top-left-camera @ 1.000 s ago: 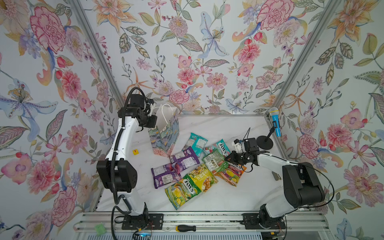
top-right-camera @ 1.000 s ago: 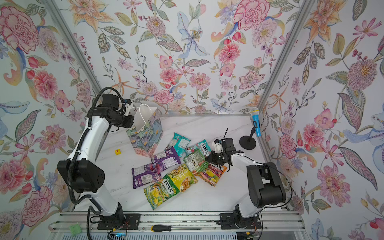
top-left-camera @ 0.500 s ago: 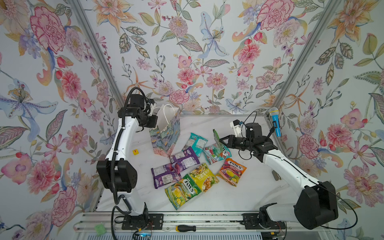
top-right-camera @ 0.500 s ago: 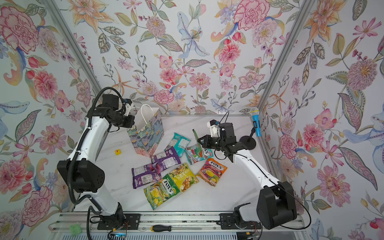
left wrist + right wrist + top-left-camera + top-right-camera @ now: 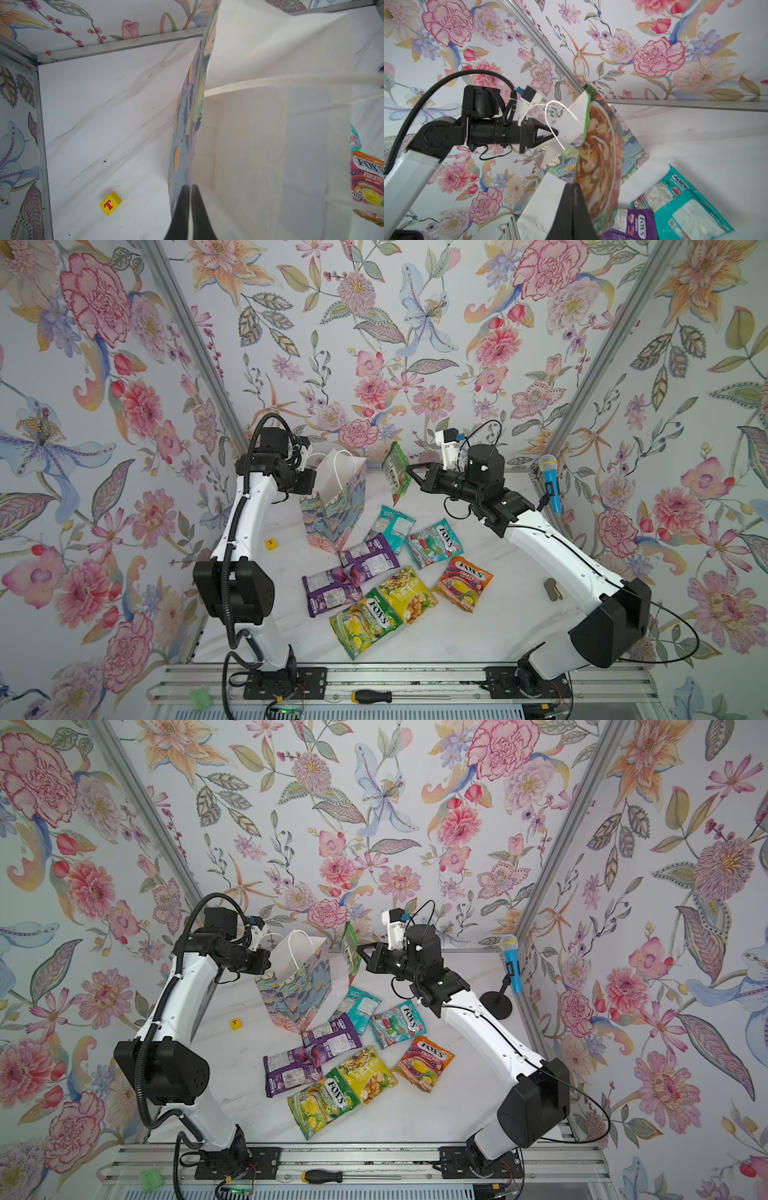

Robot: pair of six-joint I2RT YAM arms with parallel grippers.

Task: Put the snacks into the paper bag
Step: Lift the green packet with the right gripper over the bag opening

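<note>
**One pouch lifted, seven to go**

Seven pouches (image 5: 365,620) lie on the bench (image 5: 478,635), near-middle, none bagged as far as I can see. Further back, the left tool (image 5: 190,192) is clamped on the left rim of the bag (image 5: 336,497), holding it open; the inside looks empty. The right tool (image 5: 409,473) pinches a green pouch (image 5: 395,470), hanging just right of the bag mouth, not in yet.
</note>
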